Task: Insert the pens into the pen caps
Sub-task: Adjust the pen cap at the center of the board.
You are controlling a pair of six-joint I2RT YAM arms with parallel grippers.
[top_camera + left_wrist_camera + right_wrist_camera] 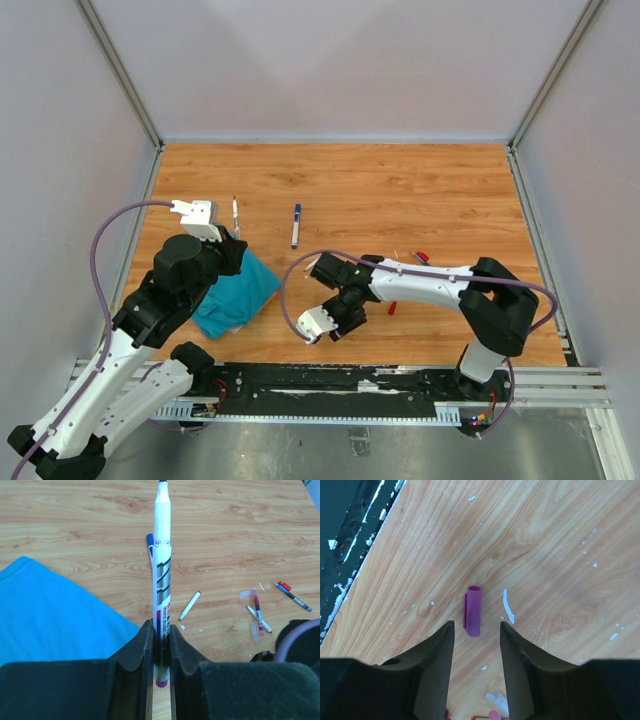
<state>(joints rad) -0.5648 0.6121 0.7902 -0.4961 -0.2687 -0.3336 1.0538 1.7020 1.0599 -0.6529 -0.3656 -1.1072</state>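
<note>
On the left, the left end effector (pixel 161 635) is clamped tight on a white whiteboard marker pen (pixel 161 580). The barrel runs straight out past the fingertips with its bare tip farthest from the wrist. A teal cloth (pixel 50 610) lies on the desk (pixel 225 540) just beside and below it.

Toward the right, the right end effector (pixel 476 625) hangs low over the desk near its front edge, jaws partly open and holding nothing. A purple pen cap (pixel 473 611) lies flat on the wood directly ahead of it, with its near end just between the fingertips and a gap on either side. The cap's long axis runs in line with the fingers, so the jaws would close across its width. The right arm is much the nearer to it; the left arm and its pen are well apart. The marker's purple end band suggests this cap is its match.
</note>
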